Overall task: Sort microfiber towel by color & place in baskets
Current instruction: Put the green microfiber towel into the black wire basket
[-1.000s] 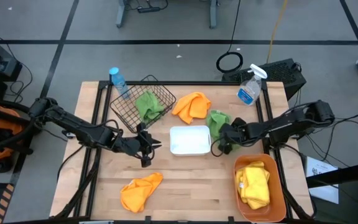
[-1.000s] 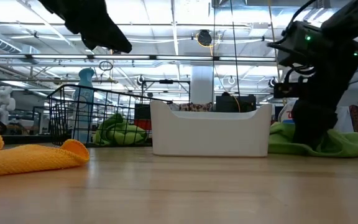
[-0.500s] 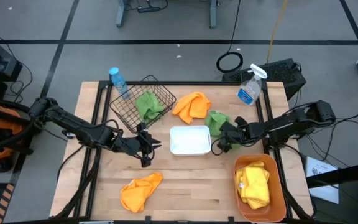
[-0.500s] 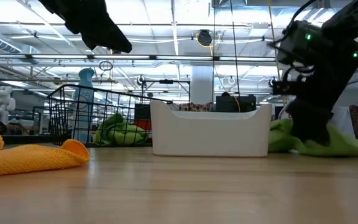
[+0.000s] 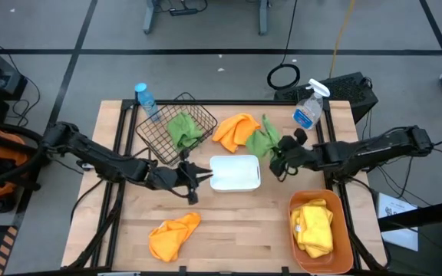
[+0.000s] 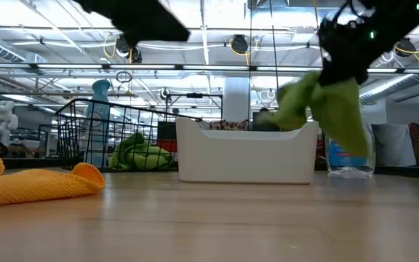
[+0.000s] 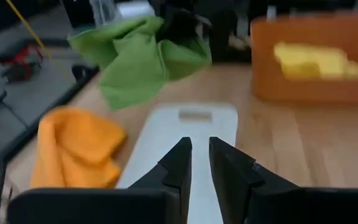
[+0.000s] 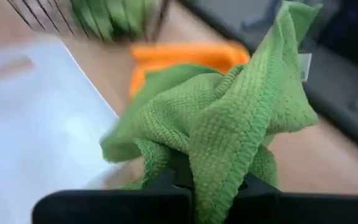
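- Claw (image 5: 198, 178) on the left arm is seen hovering just beside the middle of the left side of the white tray (image 5: 235, 172), its fingers nearly together with only a slim gap and nothing held between them; it is judged to be shifting toward the tray.
- Just behind it, the black wire basket (image 5: 176, 126) is seen with one green towel (image 5: 183, 129) already inside.
- Near the front edge of the surface (image 5: 229, 230), an orange towel (image 5: 173, 234) is left lying loose; a second orange towel (image 5: 236, 130) lies behind the tray.
- Right claw (image 5: 279, 159) is clamped on the lifted green towel (image 5: 262, 140), which hangs bunched and clear of the surface, between the tray and the spray bottle (image 5: 308, 108).
- A risk is judged here: the drooping folds could be dragged across the tray's rim or the orange towel on the way to the wire basket, and either could be pulled along.
- A slip is also possible, since only a pinch of cloth appears gripped.
- Far right, both yellow towels (image 5: 315, 226) are seen resting in the orange tub (image 5: 344, 230).
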Tool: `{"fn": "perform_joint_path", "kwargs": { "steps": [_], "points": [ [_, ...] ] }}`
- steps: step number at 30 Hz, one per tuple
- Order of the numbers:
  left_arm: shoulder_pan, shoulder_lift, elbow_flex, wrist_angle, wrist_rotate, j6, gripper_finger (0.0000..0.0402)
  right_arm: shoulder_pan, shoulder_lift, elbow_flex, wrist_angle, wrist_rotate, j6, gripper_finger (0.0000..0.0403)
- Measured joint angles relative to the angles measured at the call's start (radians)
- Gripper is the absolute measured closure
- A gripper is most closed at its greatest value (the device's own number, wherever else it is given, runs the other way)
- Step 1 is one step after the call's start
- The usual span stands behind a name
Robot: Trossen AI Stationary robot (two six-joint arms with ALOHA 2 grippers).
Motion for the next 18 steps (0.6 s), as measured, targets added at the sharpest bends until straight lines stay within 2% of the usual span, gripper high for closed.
{"fn": "perform_joint_path", "kwargs": {
  "steps": [4,11,15,18],
  "points": [
    [0.036,0.061,0.0,0.185,0.019,0.045,0.0314,0.029,-0.044,0.028,0.134,0.002,-0.127,0.0397],
    [0.087,0.163,0.0,0.375,0.039,0.082,0.0228,0.086,-0.04,0.028,0.391,-0.014,-0.239,0.0397],
    [0.091,0.221,0.0,0.498,0.063,0.171,0.0191,0.123,0.009,0.017,0.627,-0.103,-0.305,0.0397],
    [0.08,0.26,0.014,0.579,0.113,0.251,0.0181,0.125,0.051,0.009,0.785,-0.153,-0.366,0.0397]
  ]
}}
